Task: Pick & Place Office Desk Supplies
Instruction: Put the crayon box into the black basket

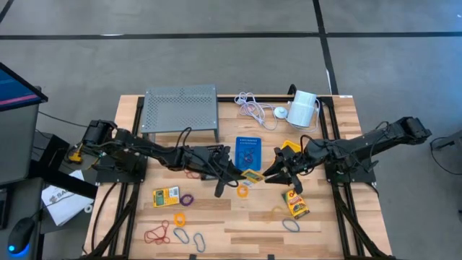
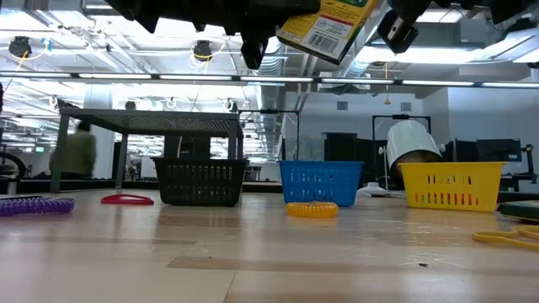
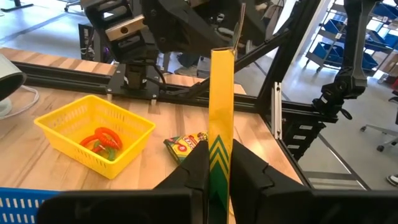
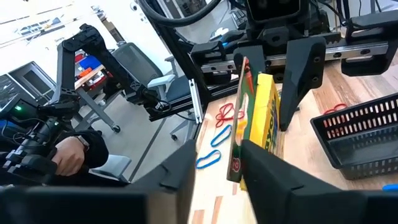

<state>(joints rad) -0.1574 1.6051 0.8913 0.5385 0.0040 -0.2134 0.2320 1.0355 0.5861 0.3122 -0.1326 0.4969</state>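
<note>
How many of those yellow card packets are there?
3: one yellow card packet held up between both arms at mid-table, one flat toward the left, one flat toward the right. Others may be hidden.

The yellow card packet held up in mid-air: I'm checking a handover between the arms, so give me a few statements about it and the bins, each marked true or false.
1. The left gripper is shut on the yellow card packet. True.
2. The packet lies flat on the table. False: it is held above it, between the two arms.
3. The right gripper has its jaws apart around the packet. True.
4. The yellow bin is empty. False: it holds red and green loops.
5. An orange loop lies in front of the blue bin. True.
</note>
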